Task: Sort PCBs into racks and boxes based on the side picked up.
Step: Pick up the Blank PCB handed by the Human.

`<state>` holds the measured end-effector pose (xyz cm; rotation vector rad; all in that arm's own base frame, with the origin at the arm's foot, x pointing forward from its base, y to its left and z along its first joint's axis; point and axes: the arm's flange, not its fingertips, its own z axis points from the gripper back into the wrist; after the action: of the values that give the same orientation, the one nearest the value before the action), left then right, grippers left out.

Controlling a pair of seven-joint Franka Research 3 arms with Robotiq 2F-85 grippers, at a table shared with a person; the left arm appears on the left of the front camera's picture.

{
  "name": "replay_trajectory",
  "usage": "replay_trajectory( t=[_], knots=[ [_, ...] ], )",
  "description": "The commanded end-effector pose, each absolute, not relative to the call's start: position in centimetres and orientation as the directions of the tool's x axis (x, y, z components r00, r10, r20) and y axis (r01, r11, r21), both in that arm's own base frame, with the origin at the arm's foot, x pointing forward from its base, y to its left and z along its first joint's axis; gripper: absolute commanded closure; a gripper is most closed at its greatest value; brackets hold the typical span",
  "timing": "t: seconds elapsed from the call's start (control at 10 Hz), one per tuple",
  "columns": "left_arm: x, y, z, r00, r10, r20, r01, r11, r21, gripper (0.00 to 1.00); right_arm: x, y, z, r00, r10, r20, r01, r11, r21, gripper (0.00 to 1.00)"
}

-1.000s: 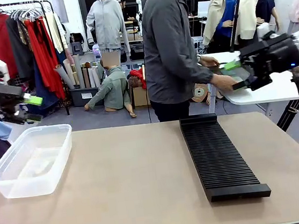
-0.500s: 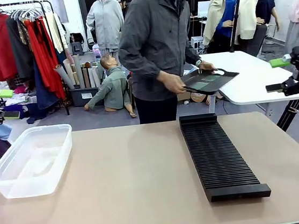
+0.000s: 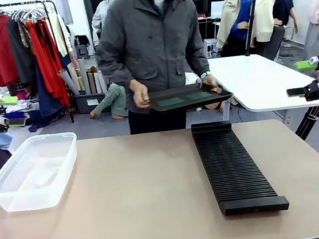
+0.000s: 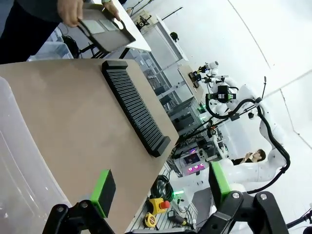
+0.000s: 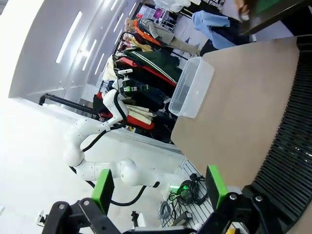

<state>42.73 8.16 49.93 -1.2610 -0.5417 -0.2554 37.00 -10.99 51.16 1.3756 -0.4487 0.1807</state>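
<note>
A person at the far side holds a dark shallow tray point(image 3: 189, 97) in both hands above the table's far edge. Two green PCBs point(image 3: 171, 101) lie flat on it. The long black slotted rack point(image 3: 234, 166) lies right of centre, and the clear box point(image 3: 33, 171) sits at the left. My left gripper point(image 3: 10, 111) hangs open off the table's left side, above and behind the box. My right gripper point(image 3: 300, 78) is open past the right edge, in front of a white side table. In the wrist views both the left gripper point(image 4: 161, 187) and the right gripper point(image 5: 159, 187) stand wide with nothing between them.
The tan table point(image 3: 134, 197) has bare room between box and rack. A white side table point(image 3: 265, 84) stands at the back right. A clothes rail point(image 3: 17, 37) is at the back left. The left wrist view also shows the rack point(image 4: 135, 107) and the tray point(image 4: 105, 29).
The person turned from the white side table to face my table, bringing the tray with the PCBs over its far edge. Both grippers drew back outward, the right one away from the tray.
</note>
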Motion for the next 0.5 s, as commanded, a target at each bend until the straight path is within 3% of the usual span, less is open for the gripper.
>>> replay_trajectory(
  t=[0.0, 0.4],
  knots=[
    [42.62, 8.33, 50.17, 0.852, 0.12, 0.51, 0.459, 0.297, -0.837, 0.0, 36.87, -11.13, 51.23, 0.906, -0.136, 0.4, -0.372, 0.192, 0.908, 0.0],
    [42.62, 8.33, 50.17, 0.852, 0.12, 0.51, 0.459, 0.297, -0.837, 0.0, 36.87, -11.13, 51.23, 0.906, -0.136, 0.4, -0.372, 0.192, 0.908, 0.0]
  ],
)
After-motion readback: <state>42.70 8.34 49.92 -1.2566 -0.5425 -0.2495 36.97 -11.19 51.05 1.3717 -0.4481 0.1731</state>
